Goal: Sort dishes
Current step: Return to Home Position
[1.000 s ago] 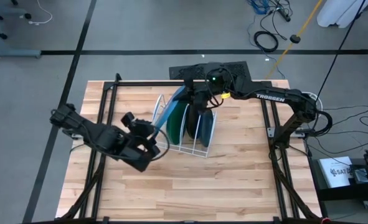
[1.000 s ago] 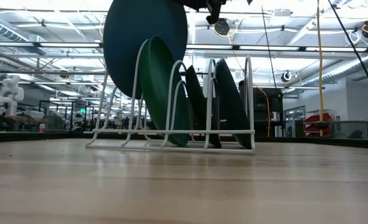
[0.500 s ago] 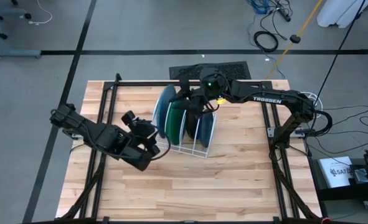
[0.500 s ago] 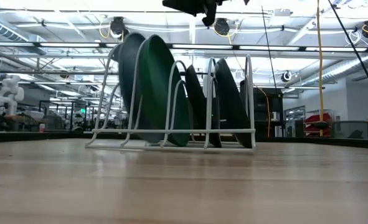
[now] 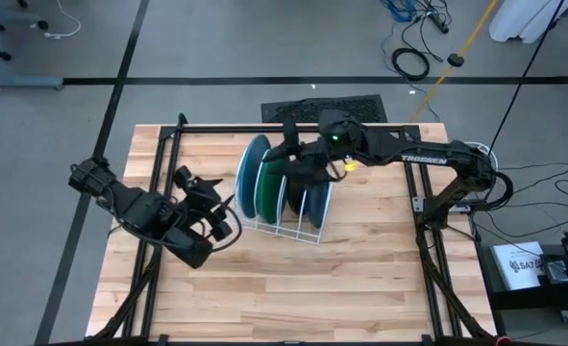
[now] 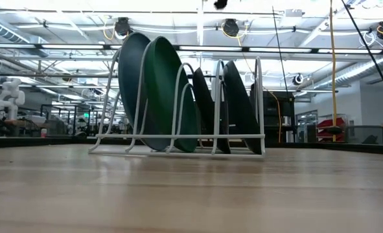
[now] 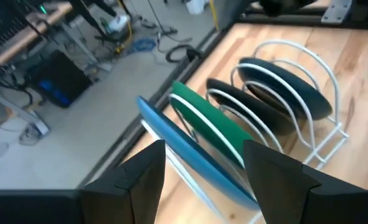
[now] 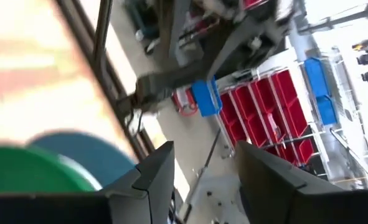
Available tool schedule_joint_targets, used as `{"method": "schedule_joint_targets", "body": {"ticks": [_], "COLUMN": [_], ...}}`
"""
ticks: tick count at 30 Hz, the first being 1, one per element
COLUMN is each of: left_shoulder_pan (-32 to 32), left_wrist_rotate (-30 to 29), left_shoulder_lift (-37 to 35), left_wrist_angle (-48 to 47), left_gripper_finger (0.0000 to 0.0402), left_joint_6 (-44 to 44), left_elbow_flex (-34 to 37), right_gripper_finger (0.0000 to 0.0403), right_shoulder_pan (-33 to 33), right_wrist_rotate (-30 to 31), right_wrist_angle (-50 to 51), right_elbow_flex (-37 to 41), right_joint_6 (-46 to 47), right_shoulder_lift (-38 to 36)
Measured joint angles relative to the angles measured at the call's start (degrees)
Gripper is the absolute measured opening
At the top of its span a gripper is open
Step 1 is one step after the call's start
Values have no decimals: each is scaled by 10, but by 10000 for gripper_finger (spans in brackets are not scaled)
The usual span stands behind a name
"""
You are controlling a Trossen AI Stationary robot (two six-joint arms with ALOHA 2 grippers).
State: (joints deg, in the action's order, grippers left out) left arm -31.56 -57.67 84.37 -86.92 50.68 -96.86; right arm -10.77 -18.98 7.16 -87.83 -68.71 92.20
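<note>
Dishes [image 6: 168, 90] look sorted, so neither arm holds anything. Nearest, at the worktop's [image 5: 360, 279] left, the left gripper [image 5: 222, 215] hangs with fingers spread. Beyond it the white wire rack [image 5: 298, 231] props all four on edge — light blue plate [image 5: 253, 171] leftmost, green plate [image 5: 272, 180], two dark ones [image 5: 308, 190]. Over its far side, the right gripper's [image 5: 293, 157] fingers gape, empty.

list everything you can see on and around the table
blue plate: 1, light blue, upright in the rack's end slot nearest the left arm
green plate: 1, green, upright next to the blue plate
dark plates: 2, teal-black, upright in the slots past the green plate
rack: 1, white wire, mid-table
table: 1, light wood
mat: 1, black, just past the table's far edge
left gripper: open, empty, beside the rack
right gripper: open, empty, above the rack
</note>
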Motion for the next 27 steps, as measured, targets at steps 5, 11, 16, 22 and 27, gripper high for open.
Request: {"method": "schedule_joint_targets", "body": {"ticks": [5, 11, 16, 22, 27], "left_shoulder_pan": [-28, -62, -81, -94, -83], "left_wrist_rotate": [-52, -111, -152, -155, -91], "left_shoulder_lift": [-26, -62, -117, -217, -288], "left_wrist_angle": [-6, -6, 0, 146, 407], "left_gripper_finger": [204, 103, 11, 4, 3], "left_joint_6": [-2, -15, 22, 10, -166], "left_elbow_flex": [0, 26, 116, 281, 417], "right_gripper_finger": [159, 141, 79, 7, 1], "right_shoulder_pan": [32, 58, 58, 58, 58], "right_wrist_rotate": [-2, -22, -86, -85, -72], "right_wrist_angle": [4, 104, 173, 158, 54], "right_elbow_flex": [0, 0, 6, 57, 137], "right_joint_6": [110, 186, 232, 264, 318], "right_shoulder_lift": [-50, -113, -138, -149, -159]}}
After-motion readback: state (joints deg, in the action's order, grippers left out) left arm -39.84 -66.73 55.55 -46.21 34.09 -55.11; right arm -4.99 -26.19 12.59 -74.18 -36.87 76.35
